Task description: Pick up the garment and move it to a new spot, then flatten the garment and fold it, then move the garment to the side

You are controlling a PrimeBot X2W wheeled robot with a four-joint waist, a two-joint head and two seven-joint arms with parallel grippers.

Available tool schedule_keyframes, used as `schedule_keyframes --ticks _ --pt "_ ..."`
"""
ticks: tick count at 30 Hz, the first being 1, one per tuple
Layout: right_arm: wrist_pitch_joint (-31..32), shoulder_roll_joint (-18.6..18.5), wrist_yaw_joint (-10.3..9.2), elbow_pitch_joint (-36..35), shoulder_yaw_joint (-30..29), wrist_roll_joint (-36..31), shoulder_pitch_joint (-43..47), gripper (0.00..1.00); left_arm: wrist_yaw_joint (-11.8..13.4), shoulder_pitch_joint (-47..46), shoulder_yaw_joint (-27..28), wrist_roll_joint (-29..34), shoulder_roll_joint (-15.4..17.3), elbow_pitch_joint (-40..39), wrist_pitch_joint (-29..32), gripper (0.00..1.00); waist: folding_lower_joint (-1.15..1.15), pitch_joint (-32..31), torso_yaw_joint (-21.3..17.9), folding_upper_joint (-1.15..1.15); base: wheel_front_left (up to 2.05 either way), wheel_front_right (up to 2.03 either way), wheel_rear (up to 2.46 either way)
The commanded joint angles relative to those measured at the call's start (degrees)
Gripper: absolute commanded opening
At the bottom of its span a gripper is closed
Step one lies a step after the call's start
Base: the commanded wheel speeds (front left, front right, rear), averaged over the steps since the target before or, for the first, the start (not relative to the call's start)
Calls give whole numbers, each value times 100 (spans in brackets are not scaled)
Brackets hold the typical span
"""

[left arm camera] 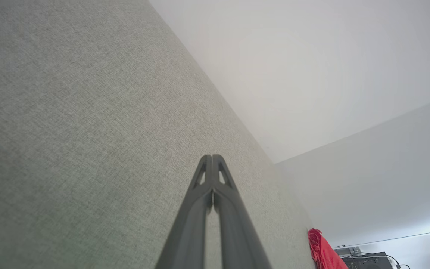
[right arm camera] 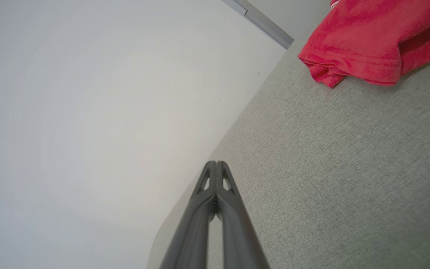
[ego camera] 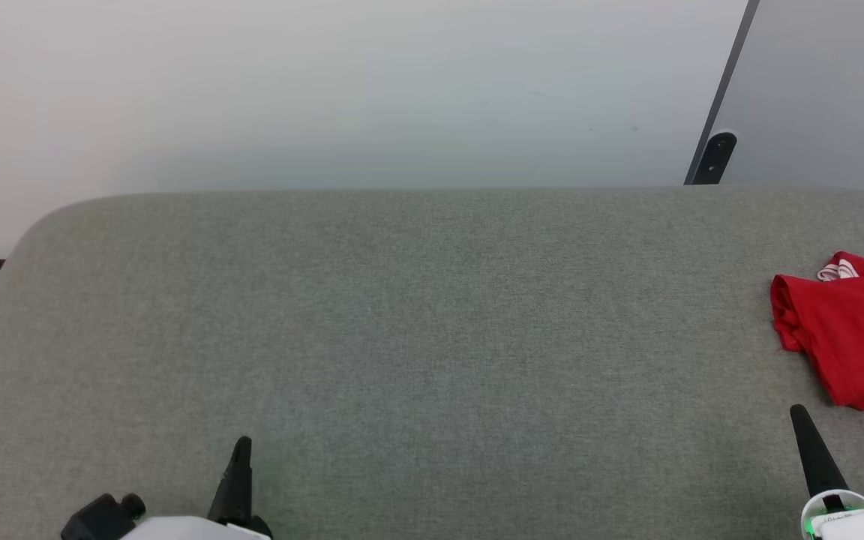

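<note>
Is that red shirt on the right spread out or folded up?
Folded up, not spread: the red cloth shirt lies as a compact layered bundle on the grey fabric surface, its hem doubled over itself.

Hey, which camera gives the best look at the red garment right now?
The head view: the garment lies bunched on the grey surface, striped trim showing, though the right frame edge cuts it off. The right wrist view shows its hem close up but cropped. The left wrist view catches a small red sliver.
</note>
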Motion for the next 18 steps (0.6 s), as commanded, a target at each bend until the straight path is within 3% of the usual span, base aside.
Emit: schedule_keyframes --ticks 1,18 --pt "23 -10 -3 -22 -30 124 -122 0 -57 -128 41 -121 3 -22 11 0 0 1 -1 0 0 0 0" --pt "158 128 -3 239 -67 836 -379 0 -326 -384 255 -1138 -45 195 283 0 0 19 -19 0 0 0 0"
